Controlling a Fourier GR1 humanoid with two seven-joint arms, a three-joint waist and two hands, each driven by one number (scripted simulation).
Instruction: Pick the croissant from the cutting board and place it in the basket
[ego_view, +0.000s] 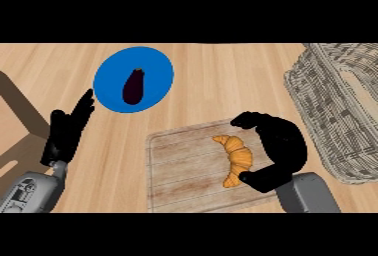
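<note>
A golden croissant (238, 158) lies on the pale wooden cutting board (184, 170) near the counter's front middle. My right hand (282, 145) arches beside the croissant's right flank, fingers curled past its far end and thumb by its near end, not closed on it. The grey wicker basket (336, 110) stands at the right edge, just beyond that hand. My left hand (68, 131) rests open at the left, fingers straight and pointing away.
A blue plate (151, 67) with a dark eggplant (133, 86) sits at the back, left of centre. A brown strip of counter edge or furniture (18, 107) runs along the far left.
</note>
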